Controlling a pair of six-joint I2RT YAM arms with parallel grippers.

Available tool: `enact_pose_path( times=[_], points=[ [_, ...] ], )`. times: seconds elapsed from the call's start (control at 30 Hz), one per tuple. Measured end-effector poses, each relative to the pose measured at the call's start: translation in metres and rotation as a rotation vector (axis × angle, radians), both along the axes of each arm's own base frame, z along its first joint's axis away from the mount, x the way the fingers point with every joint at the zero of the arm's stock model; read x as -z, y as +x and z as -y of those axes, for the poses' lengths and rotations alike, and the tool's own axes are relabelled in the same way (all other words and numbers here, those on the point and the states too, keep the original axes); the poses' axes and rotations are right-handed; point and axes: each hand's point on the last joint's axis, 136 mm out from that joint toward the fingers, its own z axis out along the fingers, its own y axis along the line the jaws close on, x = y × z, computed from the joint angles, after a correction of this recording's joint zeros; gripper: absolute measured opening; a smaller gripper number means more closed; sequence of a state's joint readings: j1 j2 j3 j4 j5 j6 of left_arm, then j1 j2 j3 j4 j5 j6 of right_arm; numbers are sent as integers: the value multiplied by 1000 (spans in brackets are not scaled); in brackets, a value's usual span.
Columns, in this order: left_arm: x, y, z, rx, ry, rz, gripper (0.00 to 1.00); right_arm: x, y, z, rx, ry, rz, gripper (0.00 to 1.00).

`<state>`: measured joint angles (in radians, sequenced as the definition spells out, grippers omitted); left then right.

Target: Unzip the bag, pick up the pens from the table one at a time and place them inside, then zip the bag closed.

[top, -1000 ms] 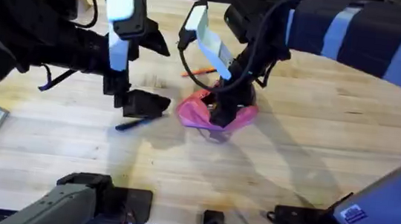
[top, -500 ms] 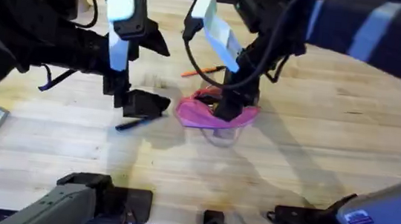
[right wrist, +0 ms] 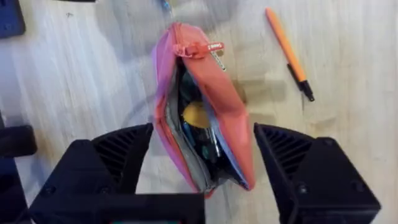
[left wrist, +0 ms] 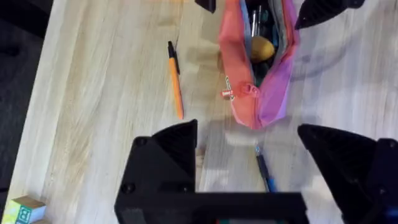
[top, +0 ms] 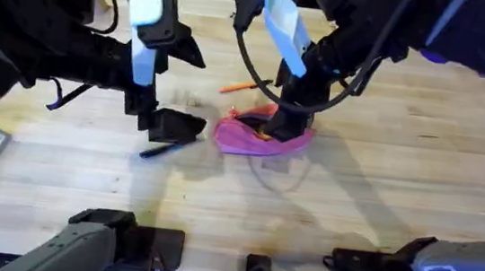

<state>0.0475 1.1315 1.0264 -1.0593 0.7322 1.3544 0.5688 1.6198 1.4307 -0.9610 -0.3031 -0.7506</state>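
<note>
Pale plank table [top: 382, 186], pink bag [top: 262, 134] unzipped mid-table, right gripper [right wrist: 202, 165] spread wide over it, orange pen [top: 240, 87] just behind, dark pen [top: 161, 150] beneath the wide-open left gripper [left wrist: 249, 155].

Both arms are mostly black with white link segments and loose black cables looping off them, the right gripper [right wrist: 202, 168] has chunky black ribbed fingers, and the left gripper [left wrist: 249, 168] is matching plain black.
</note>
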Motion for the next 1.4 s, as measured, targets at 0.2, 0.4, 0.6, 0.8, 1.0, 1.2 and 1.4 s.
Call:
enact_pose_path(
  times=[0.2,0.4,0.6,0.8,1.0,1.2,1.4],
  points=[
    [0,0,0,0,0,0,993,-16,0,0,0,30,47,997],
    [0,0,0,0,0,0,993,-30,0,0,28,61,74,997],
    [2,-2,-1,-4,8,-13,993,-29,9,7,104,28,92,998],
    [14,-12,-11,-31,76,-81,993,-27,15,14,151,-6,107,997],
    [23,-31,-30,-78,207,-125,993,-27,17,15,162,-12,113,998],
    [29,-41,-48,-123,313,-151,993,-27,17,15,164,-14,115,998],
    [31,-41,-56,-266,312,-228,993,-27,17,15,164,-14,115,998]
  ],
)
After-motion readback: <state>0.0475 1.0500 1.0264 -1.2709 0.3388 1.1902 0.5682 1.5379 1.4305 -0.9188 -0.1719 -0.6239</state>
